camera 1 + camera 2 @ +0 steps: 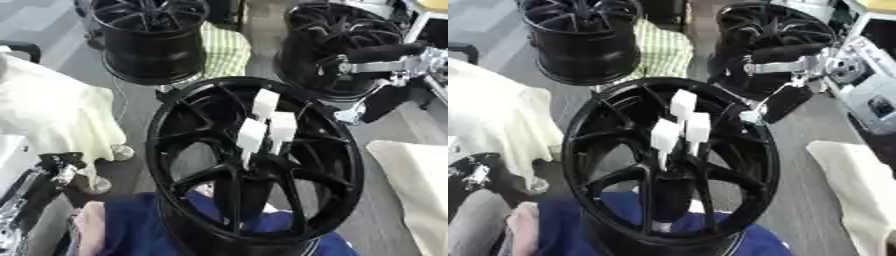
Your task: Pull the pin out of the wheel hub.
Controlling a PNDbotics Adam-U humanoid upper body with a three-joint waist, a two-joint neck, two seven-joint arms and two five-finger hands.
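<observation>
Near wheel hub point(254, 165) is sitting centre front with three pins point(265, 127) sticking from its middle, two more wheels standing behind it left point(149, 37) and right point(337, 47), right hand point(773, 107) hanging by the right one.

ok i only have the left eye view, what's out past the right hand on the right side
Observer: The right eye view shows a pale grey boxy unit with a dark panel, to the right of the right hand. Your view cuts it off.
Operator: and lower left, under my left hand
Observer: In the right eye view, a grey rounded shape fills that corner below the left hand, next to the pink cloth. I cannot tell what it is.
</observation>
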